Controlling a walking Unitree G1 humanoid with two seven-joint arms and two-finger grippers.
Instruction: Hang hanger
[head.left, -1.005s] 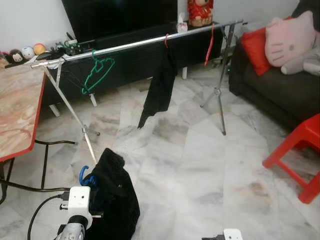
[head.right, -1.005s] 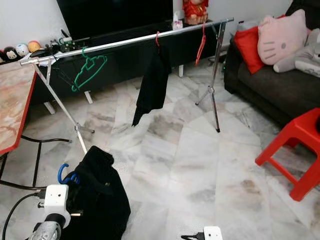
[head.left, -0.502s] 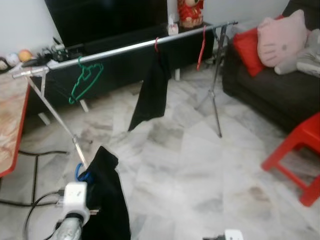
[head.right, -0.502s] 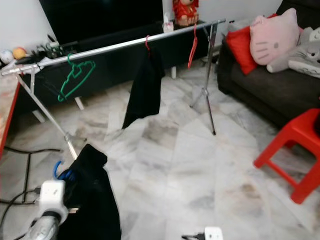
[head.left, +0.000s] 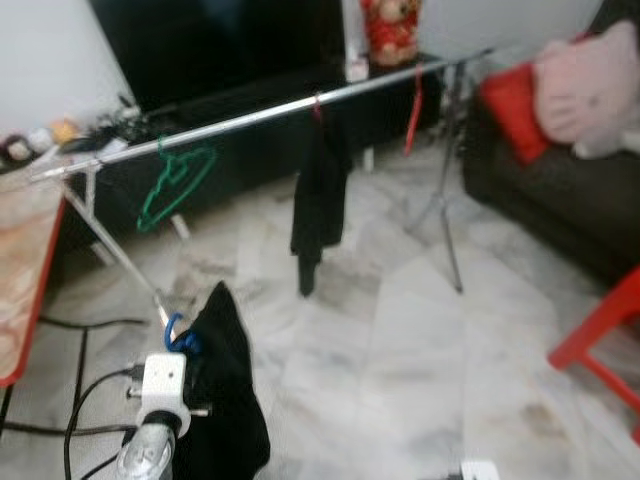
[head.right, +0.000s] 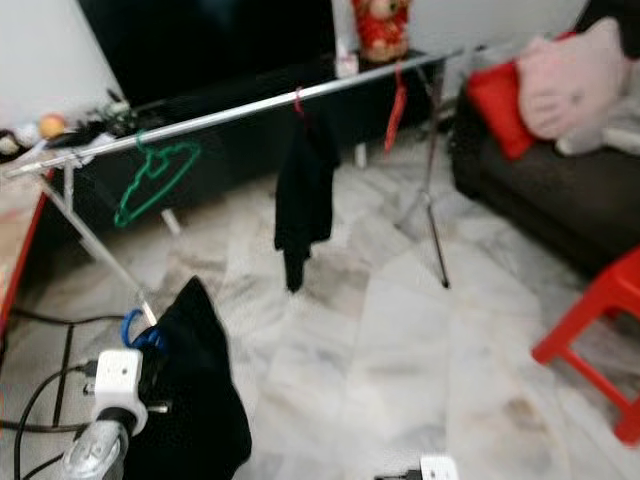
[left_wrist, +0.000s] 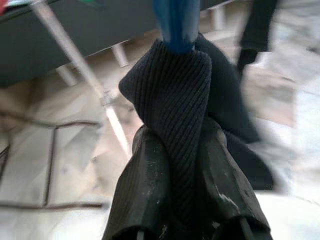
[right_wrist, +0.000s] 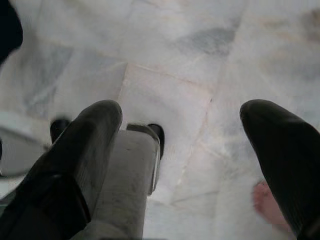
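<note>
The left hand (left_wrist: 182, 200) pinches a soft black knit garment (head.left: 225, 390) draped on a blue hanger (head.left: 176, 333), low and near the clothes rail (head.left: 250, 115)'s left leg; the load looks light and floppy, so the hook is the firmer grip. The right hand (right_wrist: 185, 150) hangs spread over the floor. Farther off, the rail is bare between the green hanger (head.left: 175, 185) and the hung black garment (head.left: 318, 205).

Two head cameras look forward and down from standing height, slightly blurred. Both share the silver clothes rail (head.left: 300, 105) crossing the room, the marble floor (head.left: 400, 350) and the dark sofa (head.right: 540, 190) on the right. The left wrist camera looks close along its fingers (left_wrist: 145, 190) toward the rail's leg. The right wrist camera faces straight down at the floor, fingers (right_wrist: 80, 150) near the lens.
</note>
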